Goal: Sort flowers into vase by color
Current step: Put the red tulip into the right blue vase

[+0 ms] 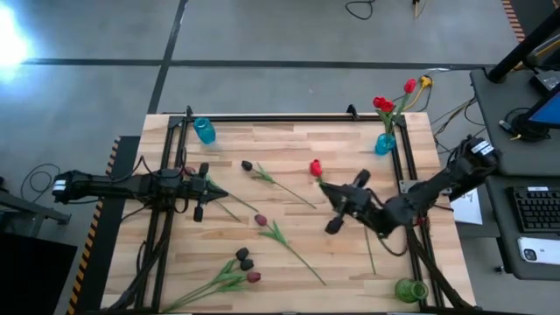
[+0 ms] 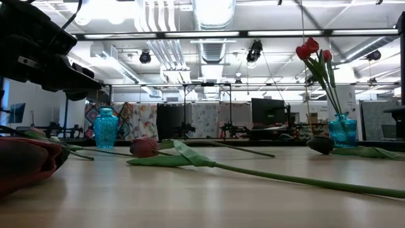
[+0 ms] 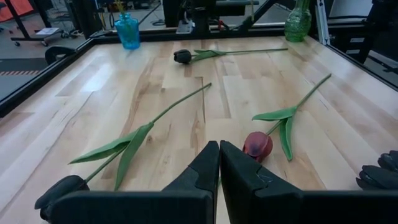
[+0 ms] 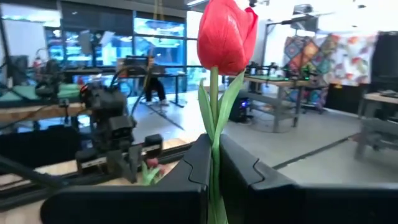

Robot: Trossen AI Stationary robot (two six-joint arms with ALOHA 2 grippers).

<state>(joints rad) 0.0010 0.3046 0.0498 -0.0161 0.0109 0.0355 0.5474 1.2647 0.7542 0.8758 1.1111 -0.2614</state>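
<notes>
My right gripper (image 1: 325,186) is over the table's middle right, shut on a red tulip whose head (image 1: 316,168) stands above the fingers in the right wrist view. My left gripper (image 3: 219,167), shut and holding nothing, hovers at the table's left (image 1: 219,192). A blue vase (image 1: 385,143) at the far right corner holds red tulips (image 1: 383,105). A second blue vase (image 1: 204,130) stands far left, a green vase (image 1: 409,290) near right. Black tulips (image 1: 248,164) and maroon tulips (image 1: 261,220) lie flat on the wood, with a cluster (image 1: 245,261) near the front edge. My right gripper pinches the red tulip's green stem (image 4: 214,134) between its two fingers (image 4: 198,167), a little below the head (image 4: 227,31). The fingers lie across the stem. The flower stands upright in the hold, lifted clear of the table, and the lower stem is hidden behind the fingers.
A black frame rail (image 1: 262,120) runs around the table. In the left wrist view a maroon tulip (image 3: 257,145) lies just ahead of my left fingers, and a black one (image 3: 62,186) lies beside them. Bare wood (image 1: 289,144) shows between the two blue vases.
</notes>
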